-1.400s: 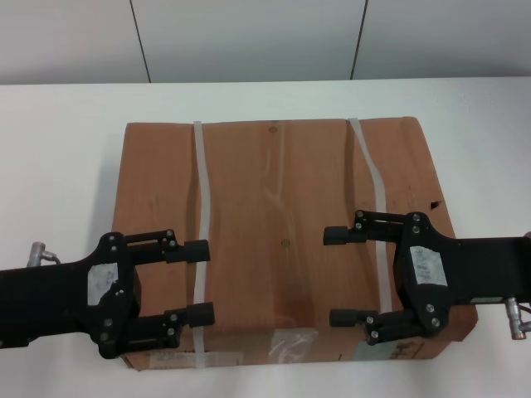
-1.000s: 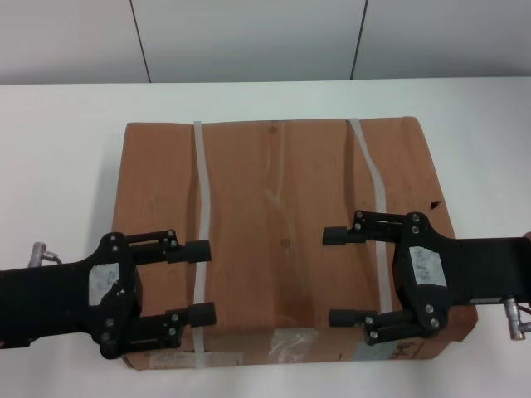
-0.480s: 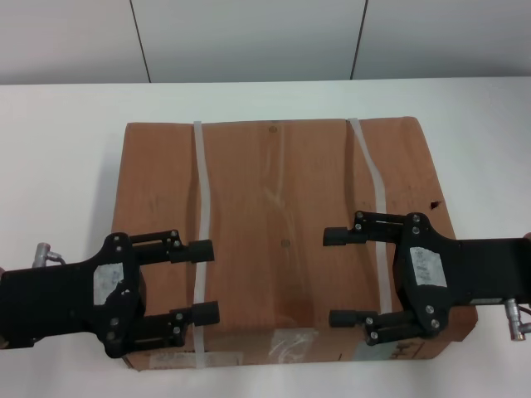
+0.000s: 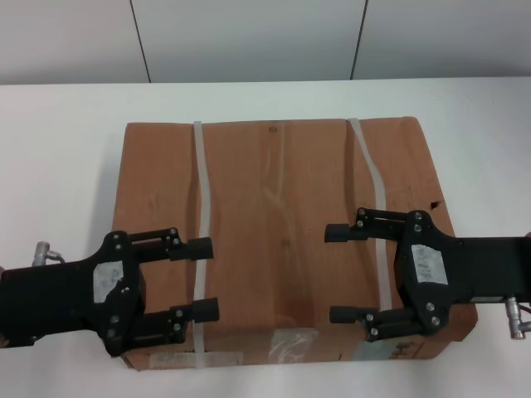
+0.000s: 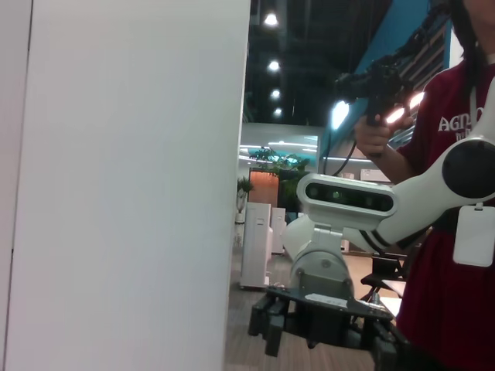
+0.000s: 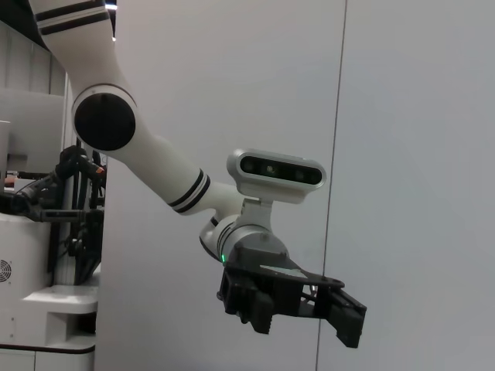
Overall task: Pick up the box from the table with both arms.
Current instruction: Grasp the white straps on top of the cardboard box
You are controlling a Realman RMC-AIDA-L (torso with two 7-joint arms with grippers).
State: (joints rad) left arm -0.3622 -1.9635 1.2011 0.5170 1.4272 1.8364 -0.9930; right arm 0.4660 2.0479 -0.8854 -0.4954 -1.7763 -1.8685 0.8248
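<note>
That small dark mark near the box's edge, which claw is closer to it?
Right. The right gripper hovers over the box just inside the dark mark; the left gripper is open above the box's opposite side, far from it.

Bare table (image 4: 58, 166) around the box (image 4: 282, 191), both open hands over it

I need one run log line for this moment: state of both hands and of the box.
left hand: open, above box near-left | right hand: open, above box near-right | box: flat on table, not gripped
</note>
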